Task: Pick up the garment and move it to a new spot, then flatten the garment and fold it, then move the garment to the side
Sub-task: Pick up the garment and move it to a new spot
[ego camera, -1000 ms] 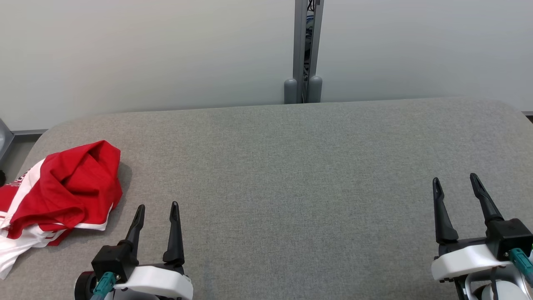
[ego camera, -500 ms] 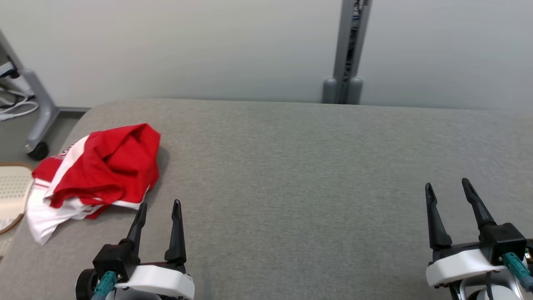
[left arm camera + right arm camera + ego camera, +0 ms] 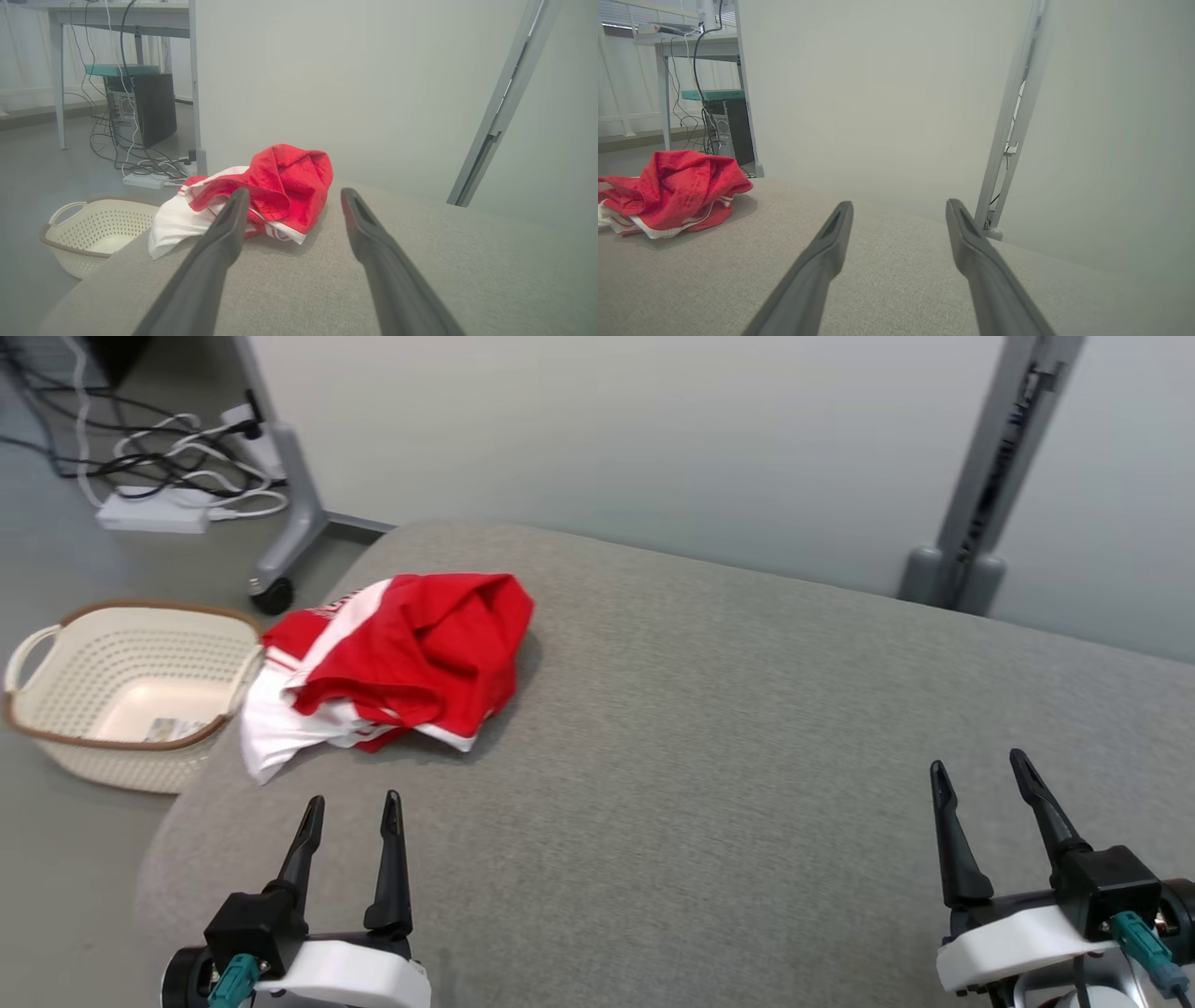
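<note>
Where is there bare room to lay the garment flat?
Bare: the wide grey surface from the red and white garment across to the right gripper, and the near strip between the left gripper and the right one. Crowded: the far left corner, where the garment lies bunched by the edge, next to the basket.

Right gripper [image 3: 899, 205]: two long dark fingers spread wide, nothing between them, above a grey woven fabric tabletop [image 3: 714, 275]. Crumpled red-and-white jersey garment [image 3: 677, 191] lies on that surface at far left, well apart from the fingers. Slanted grey metal post [image 3: 1013, 130] stands against the pale wall. Grey desk [image 3: 691, 46] with hanging cables sits behind the garment.
</note>
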Robot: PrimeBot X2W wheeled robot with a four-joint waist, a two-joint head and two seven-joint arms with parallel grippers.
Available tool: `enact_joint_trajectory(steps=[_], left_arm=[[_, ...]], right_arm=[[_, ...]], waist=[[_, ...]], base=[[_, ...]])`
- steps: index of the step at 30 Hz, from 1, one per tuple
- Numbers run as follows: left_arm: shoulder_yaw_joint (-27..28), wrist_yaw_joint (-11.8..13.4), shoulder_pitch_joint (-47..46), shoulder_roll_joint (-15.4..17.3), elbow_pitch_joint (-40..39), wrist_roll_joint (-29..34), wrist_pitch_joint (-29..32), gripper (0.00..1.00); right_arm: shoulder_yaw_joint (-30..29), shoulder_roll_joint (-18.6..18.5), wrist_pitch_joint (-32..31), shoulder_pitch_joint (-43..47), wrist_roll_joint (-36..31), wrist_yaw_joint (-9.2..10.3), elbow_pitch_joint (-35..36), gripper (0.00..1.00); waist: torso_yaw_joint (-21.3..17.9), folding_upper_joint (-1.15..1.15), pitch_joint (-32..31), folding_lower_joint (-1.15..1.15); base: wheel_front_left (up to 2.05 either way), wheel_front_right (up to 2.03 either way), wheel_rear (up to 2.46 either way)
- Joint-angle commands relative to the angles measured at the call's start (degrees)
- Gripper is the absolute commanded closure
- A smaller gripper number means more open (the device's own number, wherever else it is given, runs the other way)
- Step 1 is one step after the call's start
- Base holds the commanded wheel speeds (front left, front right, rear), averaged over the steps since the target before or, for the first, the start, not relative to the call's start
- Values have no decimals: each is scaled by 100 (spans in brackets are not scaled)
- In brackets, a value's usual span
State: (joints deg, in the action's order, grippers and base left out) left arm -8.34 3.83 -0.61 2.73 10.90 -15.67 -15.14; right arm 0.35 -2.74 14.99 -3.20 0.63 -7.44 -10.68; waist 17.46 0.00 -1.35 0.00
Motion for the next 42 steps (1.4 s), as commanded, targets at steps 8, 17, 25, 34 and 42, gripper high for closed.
enact_joint_trajectory(steps=[8,17,25,34,42], left_arm=[[129,-64,135,26,37,111,-7,0],[213,-27,167,25,22,165,-7,0],[216,7,212,27,-24,121,-7,0],[186,-64,212,27,38,124,-7,0],[3,-279,-60,29,382,-43,-7,0]], right_arm=[[135,-28,24,72,140,-9,-10,0],[184,-29,24,116,161,-9,1,0],[248,-29,24,39,119,-9,-45,0],[215,-28,24,90,186,-9,-41,0],[233,-28,24,40,135,-9,52,0]], waist=[[707,0,-205,0],[896,0,-238,0],[924,0,-207,0],[904,0,-229,0],[750,0,-56,0]], base=[[0,0,0],[0,0,0],[0,0,0],[0,0,0],[0,0,0]])
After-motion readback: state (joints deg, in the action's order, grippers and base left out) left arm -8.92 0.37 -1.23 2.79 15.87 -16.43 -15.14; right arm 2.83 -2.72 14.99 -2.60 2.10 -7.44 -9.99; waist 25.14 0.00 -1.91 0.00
